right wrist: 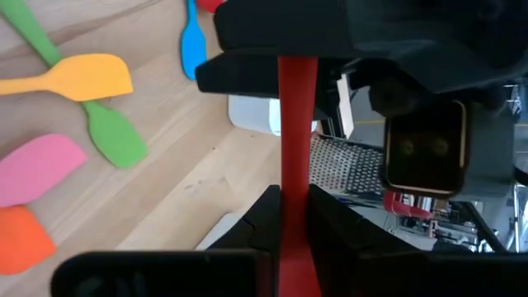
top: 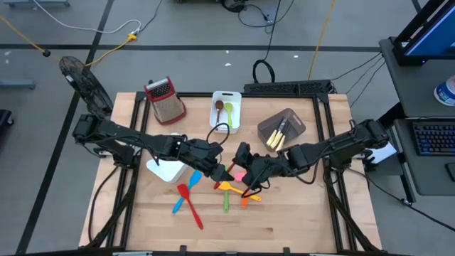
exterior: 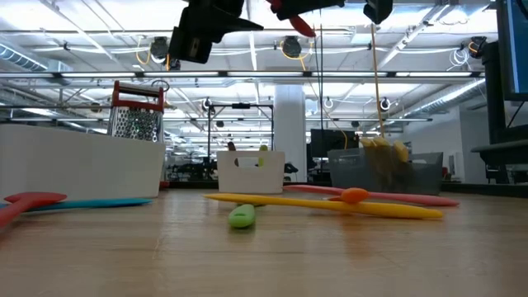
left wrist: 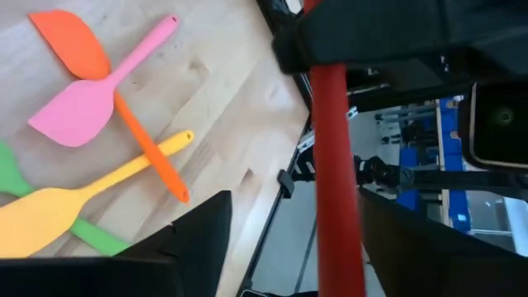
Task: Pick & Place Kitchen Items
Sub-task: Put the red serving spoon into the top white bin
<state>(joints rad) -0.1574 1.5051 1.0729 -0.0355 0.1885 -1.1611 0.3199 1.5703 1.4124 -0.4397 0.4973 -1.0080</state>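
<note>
A red utensil (top: 229, 171) hangs above the table's middle, between my two grippers. My right gripper (right wrist: 295, 202) is shut on its long red handle. My left gripper (left wrist: 297, 247) faces it, open, with one finger on each side of the same handle (left wrist: 334, 165); whether a finger touches it I cannot tell. Flat on the wood below lie pink (left wrist: 78, 111), orange (left wrist: 74, 41), yellow (left wrist: 49, 210) and green (right wrist: 115, 136) spatulas, crossing one another. Blue (top: 193, 178) and red (top: 190, 206) ones lie to their left. My right gripper pinches the red utensil's handle (right wrist: 295, 177) between its two fingers. The handle runs on forward past the fingertips toward my left gripper. The utensil is lifted clear of the table.
A white bin (top: 226, 107) with a brown and a green spoon stands at the far middle. A grey bin (top: 282, 128) with yellow utensils sits to its right. A metal grater (top: 165, 99) stands far left. Another white bin (top: 167, 169) lies under my left arm.
</note>
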